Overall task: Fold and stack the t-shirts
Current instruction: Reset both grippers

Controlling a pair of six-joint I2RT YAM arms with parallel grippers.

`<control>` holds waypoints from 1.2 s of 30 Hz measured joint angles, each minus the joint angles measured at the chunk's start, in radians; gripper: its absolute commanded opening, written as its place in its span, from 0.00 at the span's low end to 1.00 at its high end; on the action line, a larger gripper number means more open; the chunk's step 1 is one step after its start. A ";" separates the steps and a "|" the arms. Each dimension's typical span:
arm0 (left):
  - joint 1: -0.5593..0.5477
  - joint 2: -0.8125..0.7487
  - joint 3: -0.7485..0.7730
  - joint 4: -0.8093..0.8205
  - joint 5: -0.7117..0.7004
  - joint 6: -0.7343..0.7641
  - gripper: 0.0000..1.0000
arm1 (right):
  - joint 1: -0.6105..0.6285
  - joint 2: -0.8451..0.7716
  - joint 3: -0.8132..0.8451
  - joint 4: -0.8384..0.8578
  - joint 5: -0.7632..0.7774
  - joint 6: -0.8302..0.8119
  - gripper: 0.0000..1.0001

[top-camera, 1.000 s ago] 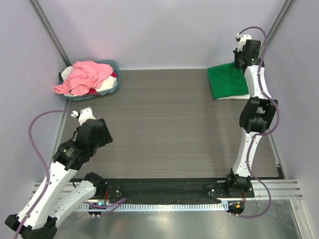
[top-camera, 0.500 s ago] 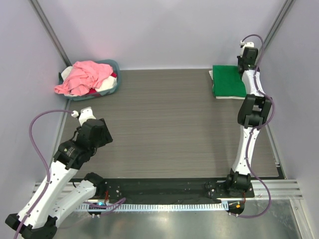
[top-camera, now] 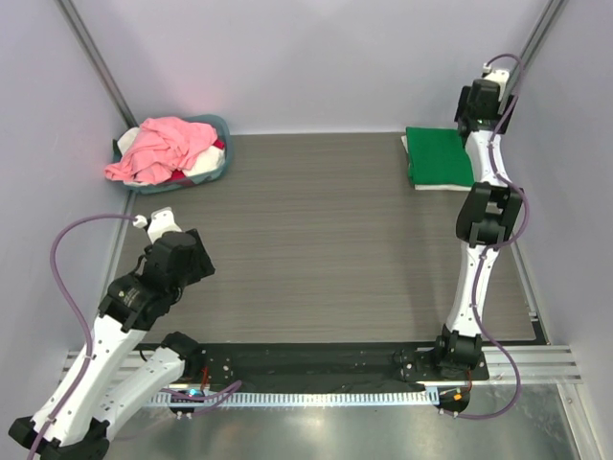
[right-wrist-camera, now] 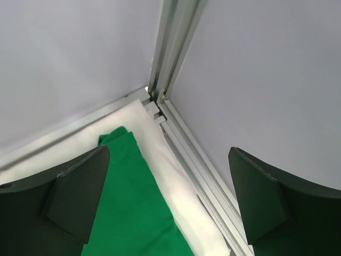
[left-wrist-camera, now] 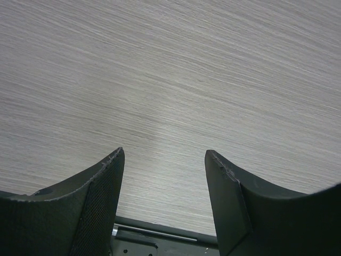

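Top view: R claw [top-camera: 476,103] hangs over the far right corner of the worktop [top-camera: 316,240]. Green shirt [top-camera: 439,155] lies folded flat just under and nearer than that claw, on a white shirt [top-camera: 436,187] whose edge peeks out. L claw [top-camera: 182,257] hovers at near left. Pink shirt [top-camera: 158,149] is heaped in a basket [top-camera: 222,129], well beyond L claw.

Left wrist view: L claw [left-wrist-camera: 164,157] approx. half open, empty; only bare worktop shows between its fingers.

Right wrist view: R claw [right-wrist-camera: 169,160] spread wide, holding and touching nothing. Green shirt [right-wrist-camera: 133,208] sits below, toward its left finger. White shirt [right-wrist-camera: 178,186] lies under that, running up to the corner rail [right-wrist-camera: 170,48].

Handling, as a guess: shirts are light, soft, limp and will sag, so folds can slip. Pinch at a hem or shoulder edge, pref. w/ both claws.
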 measured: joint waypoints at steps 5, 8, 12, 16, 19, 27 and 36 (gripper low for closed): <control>0.000 -0.023 0.000 -0.001 0.000 -0.001 0.64 | -0.001 -0.296 -0.215 0.019 -0.046 0.130 1.00; 0.000 -0.049 0.000 -0.001 -0.001 -0.001 0.64 | -0.002 -0.566 -0.415 0.054 -0.122 0.238 1.00; 0.000 -0.072 0.000 0.000 -0.003 0.000 0.64 | 0.002 -0.911 -0.637 0.122 -0.295 0.379 0.99; 0.000 -0.070 0.000 0.000 -0.003 0.000 0.64 | 0.037 -1.143 -0.875 0.164 -0.453 0.506 1.00; 0.000 -0.070 0.000 0.000 -0.003 0.000 0.64 | 0.151 -1.241 -1.033 0.121 -0.496 0.548 0.99; 0.000 -0.071 0.000 0.000 -0.003 0.000 0.64 | 0.711 -1.268 -1.358 -0.071 -0.542 0.639 1.00; 0.000 -0.043 0.000 -0.001 -0.004 -0.001 0.63 | 1.072 -1.412 -1.661 -0.127 -0.438 0.754 1.00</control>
